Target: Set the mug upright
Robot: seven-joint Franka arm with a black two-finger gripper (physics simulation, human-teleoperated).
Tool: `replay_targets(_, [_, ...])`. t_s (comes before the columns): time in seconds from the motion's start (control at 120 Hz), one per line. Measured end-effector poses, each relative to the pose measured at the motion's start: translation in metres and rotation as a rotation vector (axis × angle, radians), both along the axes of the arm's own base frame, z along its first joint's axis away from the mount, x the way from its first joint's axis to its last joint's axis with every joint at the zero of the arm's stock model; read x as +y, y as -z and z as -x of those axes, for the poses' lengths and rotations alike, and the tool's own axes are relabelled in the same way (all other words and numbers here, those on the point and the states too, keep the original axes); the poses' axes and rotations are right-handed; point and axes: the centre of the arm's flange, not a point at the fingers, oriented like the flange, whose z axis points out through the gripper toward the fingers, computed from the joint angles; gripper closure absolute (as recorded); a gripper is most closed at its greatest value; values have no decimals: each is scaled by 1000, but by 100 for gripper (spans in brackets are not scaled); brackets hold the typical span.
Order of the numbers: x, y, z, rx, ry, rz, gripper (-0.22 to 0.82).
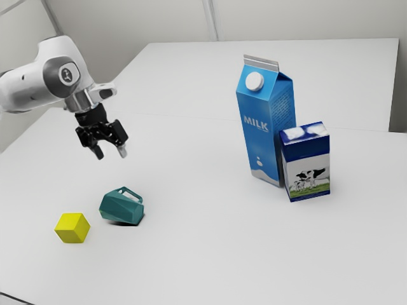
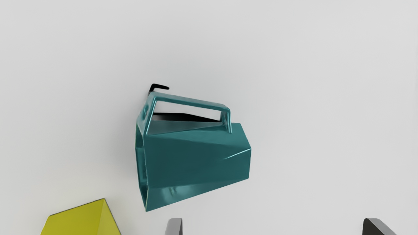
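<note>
Mug (image 2: 196,153) is down on its side on the tabletop (image 1: 210,254), wide mouth facing toward the yellow cube (image 1: 72,228), narrower base pointing away from it, so upright isn't met as things lie. Left to do, by my judgement: get a hold, swing it round onto its base, let go once it stands steady. My gripper (image 1: 110,153) hangs in the air above the mug and a bit behind it in the exterior view; jaws wide apart, nothing between them, no contact with anything. Mug looks hard and glossy, dark teal, faceted rather than round, tapering from mouth to base, edges catching thin highlights. Handle (image 2: 192,102) is a thin angular loop, raised off the tabletop, black shadow showing through and beside it. Flat facets could give the jaws a decent seat, I'd guess, but the taper might let them slip, and the handle could get in the way of the turn. Cube is plain, flat-faced, near the mug and apart from it. Well off toward the exterior view's right: tall blue milk carton (image 1: 262,127), gable top, white round cap, and a smaller boxy carton (image 1: 306,162) with cows printed on it, close against the tall one; can't tell if they touch. Tabletop is pale, smooth, matte.
</note>
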Motion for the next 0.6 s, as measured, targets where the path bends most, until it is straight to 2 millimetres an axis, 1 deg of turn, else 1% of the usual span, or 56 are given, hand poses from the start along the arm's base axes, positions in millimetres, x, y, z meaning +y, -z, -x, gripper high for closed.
replay_targets(0.108, [28, 28, 8, -3, -40, 67, 0])
replay_targets(0.175, [47, 48, 8, -11, -68, 101, 0])
replay_targets(0.208, [53, 57, 7, -16, -74, 114, 0])
replay_targets(0.325, [58, 76, 7, -45, -51, 150, 0])
replay_targets(0.4, [63, 83, 10, -66, -30, 165, 0])
replay_targets(0.533, [75, 93, 18, -92, 16, 176, 0])
replay_targets(0.6, [81, 101, 26, -93, 37, 184, 0])
